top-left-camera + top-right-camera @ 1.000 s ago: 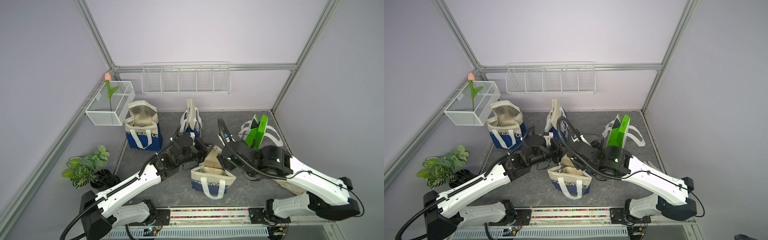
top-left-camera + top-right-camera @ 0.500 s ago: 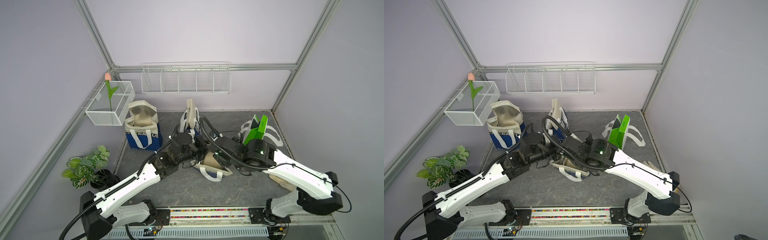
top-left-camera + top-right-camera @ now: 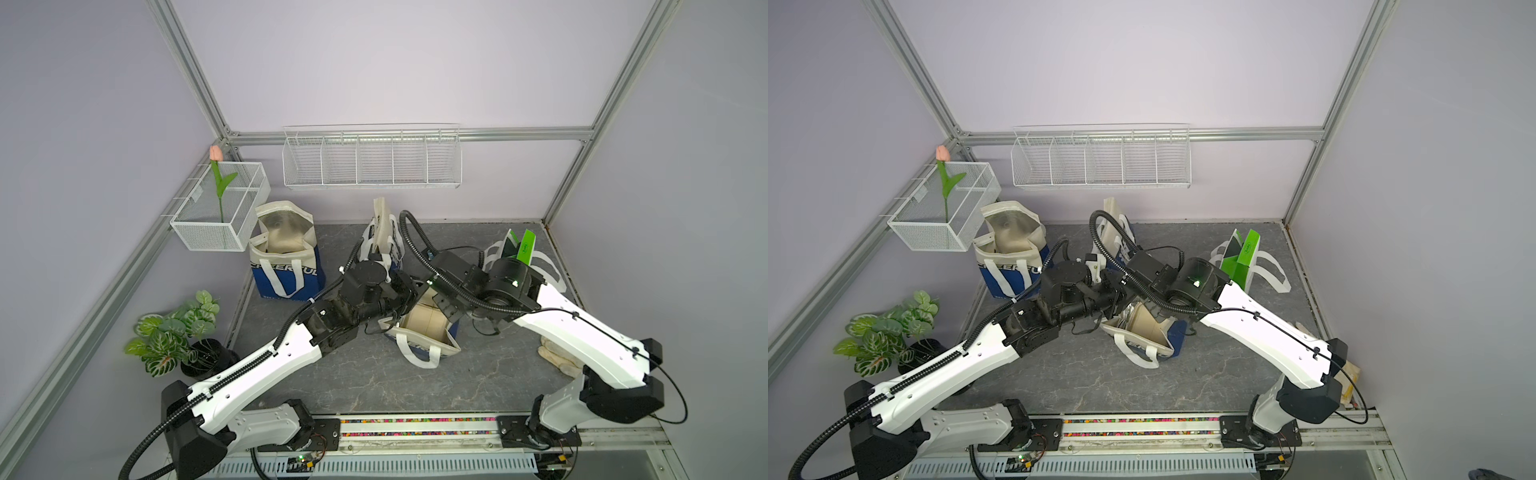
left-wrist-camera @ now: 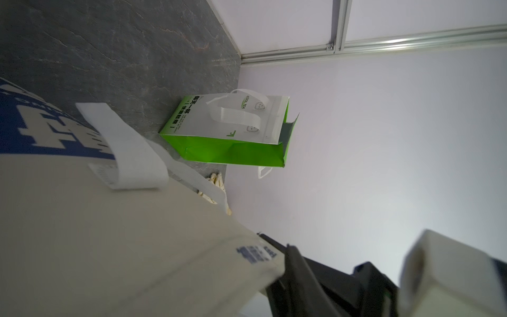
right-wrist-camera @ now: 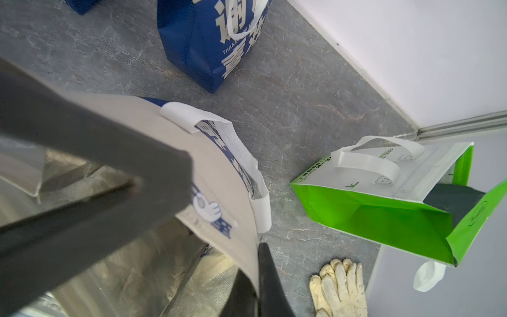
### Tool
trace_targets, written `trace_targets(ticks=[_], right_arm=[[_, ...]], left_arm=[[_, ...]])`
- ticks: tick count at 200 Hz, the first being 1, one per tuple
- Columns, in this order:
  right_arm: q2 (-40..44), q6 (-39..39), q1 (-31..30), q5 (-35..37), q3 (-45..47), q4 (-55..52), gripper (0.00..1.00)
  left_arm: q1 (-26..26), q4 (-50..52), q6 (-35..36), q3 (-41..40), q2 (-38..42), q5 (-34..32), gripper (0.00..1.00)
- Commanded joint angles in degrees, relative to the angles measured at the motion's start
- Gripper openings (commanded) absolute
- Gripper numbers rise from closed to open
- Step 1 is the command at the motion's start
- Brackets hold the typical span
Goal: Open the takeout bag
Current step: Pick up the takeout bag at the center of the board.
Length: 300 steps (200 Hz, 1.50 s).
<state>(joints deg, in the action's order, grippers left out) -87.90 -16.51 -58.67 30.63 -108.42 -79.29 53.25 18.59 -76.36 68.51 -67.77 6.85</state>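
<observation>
The takeout bag sits tipped near the centre of both top views: soft beige-and-blue fabric, flat white strap handles, crinkled silver foil lining. The right gripper is clenched on its rim; whether the left gripper grips the opposite wall I cannot tell. Spreading the mouth seems the step in hand; next, the walls need pulling apart without dragging the bag across the grey veined counter.
</observation>
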Motion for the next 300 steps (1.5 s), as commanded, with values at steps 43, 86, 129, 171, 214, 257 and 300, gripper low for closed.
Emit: trace_targets(ticks=[43,86,129,171,214,257,300], right_arm=[[6.43,-3.13,6.76,-16.05,2.79,2.84,0.07],[6.1,-4.01,7.22,-17.65,3.3,4.79,0.07],[5.55,-4.76,7.2,-16.45,3.66,4.65,0.07],[6.66,-5.01,7.11,-16.78,3.99,4.81,0.07],[7.43,-5.21,6.39,-16.29,4.96,5.46,0.07],[7.95,-5.45,4.55,-14.4,7.02,6.49,0.07],[8.64,-5.12,4.38,-13.72,8.13,6.61,0.07]], left_arm=[[0.71,32.24,33.28,8.38,8.42,8.22,0.68],[4.96,31.47,30.32,0.29,11.35,11.23,0.72],[8.71,23.41,25.06,-0.13,6.31,11.25,0.82],[8.8,24.46,21.3,1.59,3.18,6.46,0.83],[8.8,32.24,21.36,3.11,0.7,2.53,0.8],[8.8,34.19,20.26,2.5,-1.37,1.36,0.72],[8.8,34.04,19.42,2.85,-1.4,0.33,0.58]])
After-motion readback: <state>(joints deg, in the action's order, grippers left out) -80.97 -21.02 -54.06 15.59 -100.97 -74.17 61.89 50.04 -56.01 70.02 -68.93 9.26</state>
